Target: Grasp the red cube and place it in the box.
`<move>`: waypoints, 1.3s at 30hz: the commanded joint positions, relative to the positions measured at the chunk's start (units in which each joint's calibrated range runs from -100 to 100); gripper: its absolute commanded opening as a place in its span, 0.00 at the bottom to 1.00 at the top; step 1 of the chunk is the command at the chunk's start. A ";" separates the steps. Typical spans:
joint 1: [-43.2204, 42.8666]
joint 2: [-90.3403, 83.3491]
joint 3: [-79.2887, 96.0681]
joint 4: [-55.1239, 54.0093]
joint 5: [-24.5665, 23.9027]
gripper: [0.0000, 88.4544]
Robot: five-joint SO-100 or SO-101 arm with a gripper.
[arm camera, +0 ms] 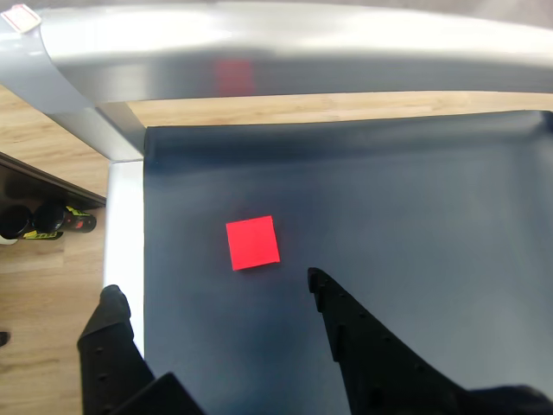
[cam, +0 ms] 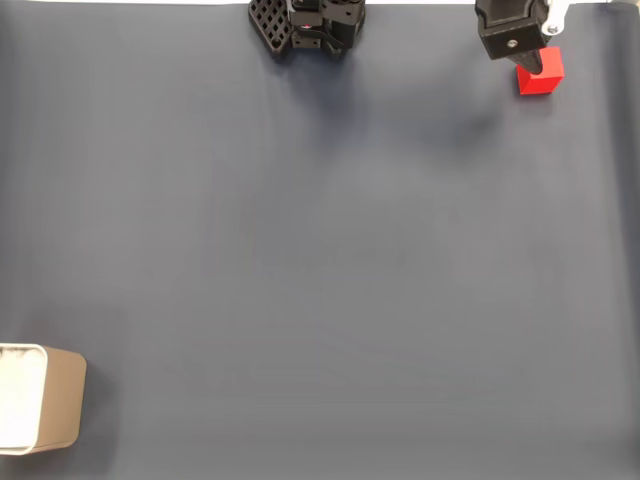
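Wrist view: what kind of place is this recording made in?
Probably a hobby tabletop setup in a room, not a factory: a dark mat over a white table edge, a wooden floor beyond it, and just a red cube and a box as props.

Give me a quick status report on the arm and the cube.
Gripper open above the mat, fingers empty. Red cube on the mat ahead of them, not grasped. Box far off at the opposite corner. Nothing between.
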 commanded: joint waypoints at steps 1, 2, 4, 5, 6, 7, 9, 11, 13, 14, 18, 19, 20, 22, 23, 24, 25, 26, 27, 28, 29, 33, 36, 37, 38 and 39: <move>-0.51 0.57 -0.28 -2.25 -0.44 0.52; -0.51 0.83 -0.18 -2.74 -0.44 0.52; -0.51 1.61 0.00 -3.73 -0.44 0.52; -0.51 2.04 0.09 -4.05 -0.39 0.52; -0.43 2.47 0.18 -4.63 -0.29 0.52; -0.43 3.08 0.18 -5.12 -0.24 0.52; -0.22 4.12 0.18 -6.27 -0.10 0.52; -0.15 4.99 0.18 -7.33 0.00 0.52; -0.15 5.68 0.18 -8.07 0.05 0.52; -0.15 6.03 0.18 -8.48 0.05 0.52; -0.29 7.15 0.18 -9.71 0.05 0.52; -0.29 7.41 0.27 -10.04 0.05 0.52; -0.36 7.67 0.27 -10.37 0.05 0.52; -0.36 8.19 0.36 -10.86 0.00 0.52; -0.36 8.54 0.36 -11.10 0.00 0.53; -0.36 8.71 0.36 -11.35 0.00 0.53; -0.43 8.89 0.36 -11.51 0.00 0.53; -0.72 9.84 0.55 -12.74 -0.24 0.53; -0.72 10.01 0.82 -13.32 -0.24 0.53; -0.72 10.27 1.00 -13.81 -0.24 0.53; -0.79 10.45 1.18 -14.05 -0.29 0.53; -0.93 11.57 1.37 -15.12 -0.54 0.53; -1.00 12.61 1.37 -16.35 -0.59 0.53; -1.00 12.87 1.37 -16.68 -0.59 0.53; -1.07 13.13 1.37 -16.92 -0.63 0.53; -1.07 13.39 1.37 -17.17 -0.63 0.53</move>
